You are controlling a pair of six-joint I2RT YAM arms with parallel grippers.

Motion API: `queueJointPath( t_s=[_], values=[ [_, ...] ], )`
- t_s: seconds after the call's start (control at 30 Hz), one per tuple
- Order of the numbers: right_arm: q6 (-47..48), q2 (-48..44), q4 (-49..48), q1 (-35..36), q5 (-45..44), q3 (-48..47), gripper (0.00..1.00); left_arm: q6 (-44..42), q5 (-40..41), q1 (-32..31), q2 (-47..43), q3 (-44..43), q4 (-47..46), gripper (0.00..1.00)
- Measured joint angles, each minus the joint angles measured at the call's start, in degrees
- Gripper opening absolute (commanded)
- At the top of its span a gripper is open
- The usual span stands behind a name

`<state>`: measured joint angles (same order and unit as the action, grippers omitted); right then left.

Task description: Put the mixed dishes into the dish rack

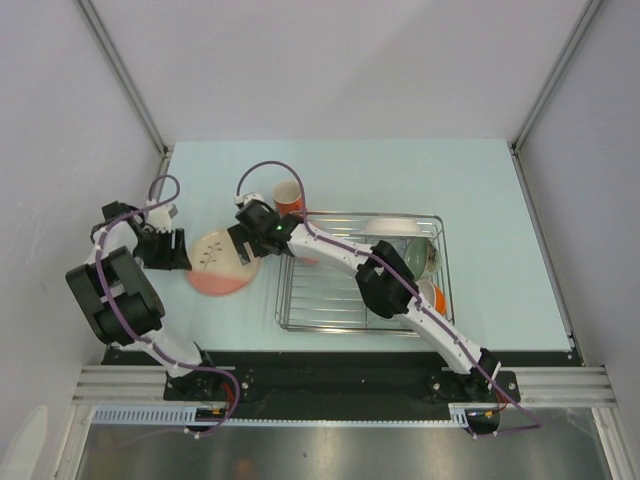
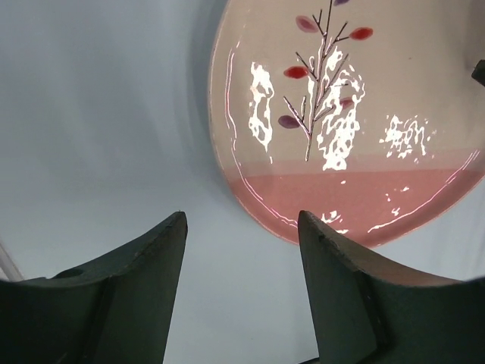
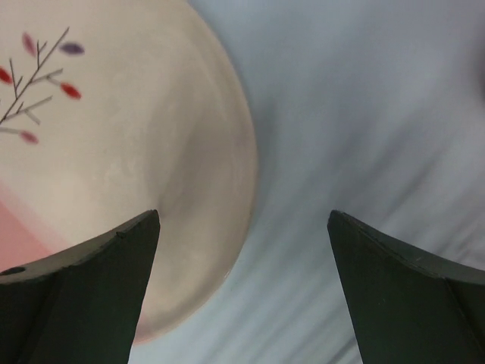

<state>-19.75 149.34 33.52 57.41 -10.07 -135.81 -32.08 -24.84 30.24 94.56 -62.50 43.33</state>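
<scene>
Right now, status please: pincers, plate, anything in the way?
Left pincer open beside leaf plate; right pincer open over its rim. Plate flat on table, left of rack. Orange mug at rack's far-left corner.

In the top view the right arm (image 1: pixel 345 255) covers the middle of the rack (image 1: pixel 300 305). The green bowl (image 1: pixel 427 255) and the orange bowl (image 1: pixel 435 297) show only in part behind it, so I cannot tell how they lie. The right gripper (image 1: pixel 242 252) hides the right rim of the plate (image 1: pixel 212 265). Both wrist views cut the plate at their edges. In the right wrist view the table (image 3: pixel 364 114) is blurred.
</scene>
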Motion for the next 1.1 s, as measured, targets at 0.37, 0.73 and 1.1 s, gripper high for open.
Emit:
queueJointPath(
  t_s=[0.37, 0.73, 1.1],
  values=[
    [-5.22, 1.01, -4.52, -0.79, 6.58, 0.04, 1.00, -1.38, -2.67, 0.07, 6.47, -2.97, 0.04, 0.63],
    [-11.43, 1.46, -7.48, -2.56, 16.63, 0.02, 1.00, -2.45, -3.85, 0.02, 10.78, -5.46, 0.28, 0.62],
    [-14.25, 1.90, -9.03, -2.89, 22.43, 0.02, 1.00, -2.49, -3.82, -1.25, 11.37, -5.99, 0.11, 0.62]
  ],
)
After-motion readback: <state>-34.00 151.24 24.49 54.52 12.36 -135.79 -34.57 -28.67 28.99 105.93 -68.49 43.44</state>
